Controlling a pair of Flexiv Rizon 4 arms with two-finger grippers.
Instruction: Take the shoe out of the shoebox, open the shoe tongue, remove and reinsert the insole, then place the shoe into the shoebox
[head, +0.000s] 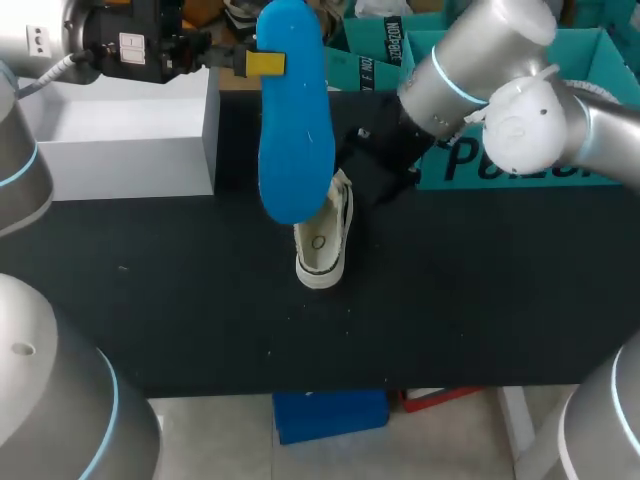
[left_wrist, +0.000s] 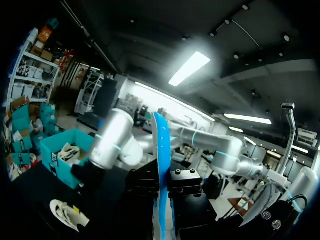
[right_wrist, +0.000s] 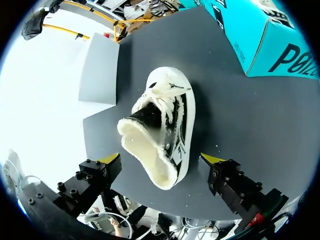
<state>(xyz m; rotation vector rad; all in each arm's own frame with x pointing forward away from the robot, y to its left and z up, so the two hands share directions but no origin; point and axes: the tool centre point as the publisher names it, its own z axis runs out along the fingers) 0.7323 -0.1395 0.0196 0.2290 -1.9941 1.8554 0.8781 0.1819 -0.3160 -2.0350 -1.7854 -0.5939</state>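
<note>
A long blue insole (head: 296, 120) hangs in the air over the table, and my left gripper (head: 266, 63) is shut on its upper end. In the left wrist view the insole (left_wrist: 162, 165) stands edge-on between that gripper's black fingers. A white and black sneaker (head: 324, 243) lies on the black table below it, tongue pulled open. My right gripper (right_wrist: 161, 159) is open just above the sneaker (right_wrist: 162, 125), one yellow fingertip (right_wrist: 111, 159) on either side of the heel, neither touching it. A white open shoebox (head: 120, 135) stands at the back left.
Teal boxes (head: 520, 160) stand at the back right, close behind my right arm (head: 470, 80). The shoebox's grey wall (right_wrist: 100, 70) is to the left of the sneaker in the right wrist view. Bare black tabletop (head: 480, 300) stretches in front of the sneaker.
</note>
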